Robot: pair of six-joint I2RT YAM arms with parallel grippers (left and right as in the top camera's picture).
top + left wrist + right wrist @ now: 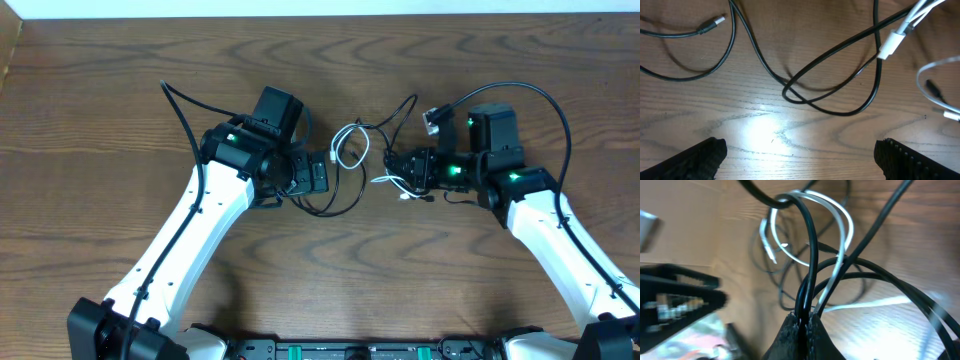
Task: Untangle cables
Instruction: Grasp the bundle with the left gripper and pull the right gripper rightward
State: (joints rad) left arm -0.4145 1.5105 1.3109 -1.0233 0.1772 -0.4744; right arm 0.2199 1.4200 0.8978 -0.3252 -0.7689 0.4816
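The overhead camera looks straight down on the wooden table [90,110] from a distance, framing the left arm [185,235] and the right arm [560,235]. The left wrist camera faces the tabletop at close range, with the left gripper's fingers [695,157] at the lower edge. The right wrist camera sits even closer, behind the right gripper's fingers [790,332]. All views share the cables [813,265].

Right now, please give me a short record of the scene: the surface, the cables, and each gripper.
table: brown wood
cables: black and white loops, crossed, lying between the two arms
left gripper: open, over black cables, holds nothing
right gripper: shut on cables, black and white strands at its tips
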